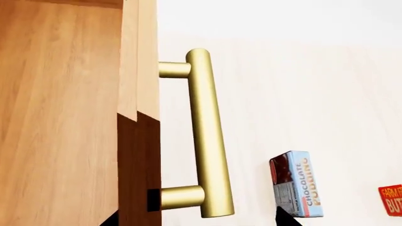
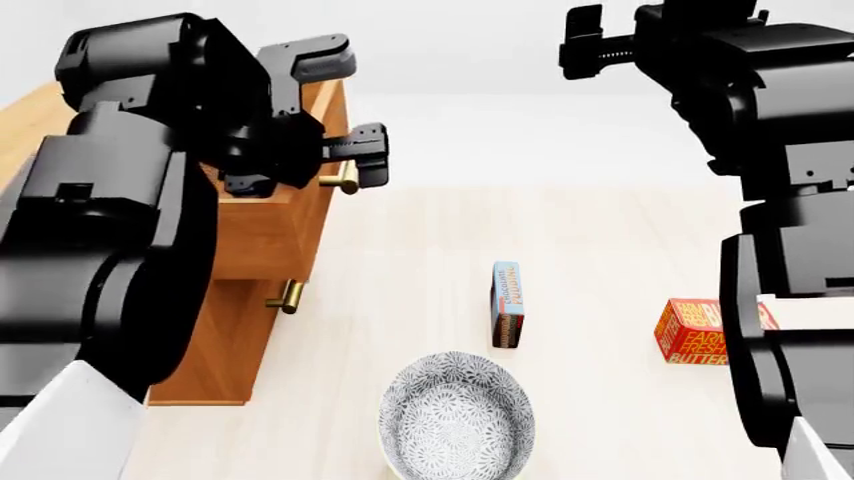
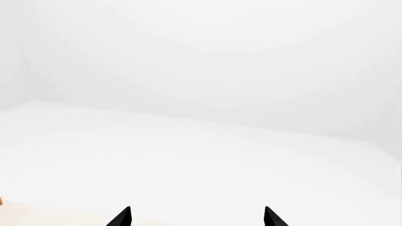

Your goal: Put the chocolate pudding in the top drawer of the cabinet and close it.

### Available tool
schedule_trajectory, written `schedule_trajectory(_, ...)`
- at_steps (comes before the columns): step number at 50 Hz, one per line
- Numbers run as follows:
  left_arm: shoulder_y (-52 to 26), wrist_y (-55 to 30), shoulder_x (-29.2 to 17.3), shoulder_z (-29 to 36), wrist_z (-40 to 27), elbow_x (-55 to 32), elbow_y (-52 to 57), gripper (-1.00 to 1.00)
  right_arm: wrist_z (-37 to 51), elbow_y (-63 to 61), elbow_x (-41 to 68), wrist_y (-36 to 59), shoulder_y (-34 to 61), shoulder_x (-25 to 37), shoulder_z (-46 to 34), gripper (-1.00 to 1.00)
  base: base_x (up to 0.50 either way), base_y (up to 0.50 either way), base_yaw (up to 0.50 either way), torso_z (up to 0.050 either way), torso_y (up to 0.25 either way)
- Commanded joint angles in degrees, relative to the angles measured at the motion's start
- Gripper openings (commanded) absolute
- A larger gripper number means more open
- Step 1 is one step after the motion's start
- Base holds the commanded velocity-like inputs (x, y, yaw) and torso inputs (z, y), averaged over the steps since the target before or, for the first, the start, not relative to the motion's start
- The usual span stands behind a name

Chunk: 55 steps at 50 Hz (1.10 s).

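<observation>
The light-brown cabinet (image 2: 254, 235) stands at the left. The top drawer (image 2: 274, 215) has a brass bar handle (image 2: 343, 178), which fills the left wrist view (image 1: 207, 136). The drawer front seems to stick out slightly past the lower one. My left gripper (image 2: 354, 160) is open, and its dark fingertips (image 1: 285, 217) stand wide on either side of the handle (image 1: 197, 219) without touching it. The chocolate pudding (image 2: 507, 303) stands upright on the table, apart from both grippers, and also shows in the left wrist view (image 1: 297, 183). My right gripper (image 2: 587, 40) is open and empty, raised high and facing the white wall (image 3: 196, 217).
A patterned bowl (image 2: 457, 415) sits near the front, below the pudding. A red-orange butter box (image 2: 701, 332) lies at the right and shows at the edge of the left wrist view (image 1: 390, 200). The lower drawer's small handle (image 2: 284, 297) juts out from the cabinet front.
</observation>
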Motion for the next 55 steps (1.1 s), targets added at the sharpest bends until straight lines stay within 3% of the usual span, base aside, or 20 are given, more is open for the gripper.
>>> schedule_trajectory(1,-0.29,0.75,0.51,17.74,-2.84,-23.45,-0.13,1.00,0.02,-0.02,0.11,0.05,-0.07,0.08,-0.16,1.00,0.00,0.00,0.00,0.000,0.000)
schedule_trajectory(18,-2.78,6.23,0.51,55.70,-9.00,-69.23,0.88,1.00,-0.02,-0.70,0.25,0.70,-0.12,0.45,-0.56,1.00,0.00,0.00,0.00,0.000,0.000)
schedule_trajectory(32,-4.94,11.83,0.52,80.41,-10.68,-96.89,4.72,1.00,-0.06,-0.40,0.28,0.52,0.03,0.38,-0.90,1.00,0.00,0.00,0.00,0.000,0.001)
schedule_trajectory(42,-5.99,14.81,0.52,89.92,-11.18,-106.95,8.13,1.00,0.08,-1.78,0.63,1.40,-0.33,0.85,-0.77,1.00,0.00,0.00,0.00,0.000,0.000)
schedule_trajectory(55,-6.42,16.30,0.52,92.81,-11.96,-111.35,10.68,1.00,0.57,-3.91,1.03,2.84,-1.03,1.72,-0.52,1.00,0.00,0.00,0.00,0.000,0.000)
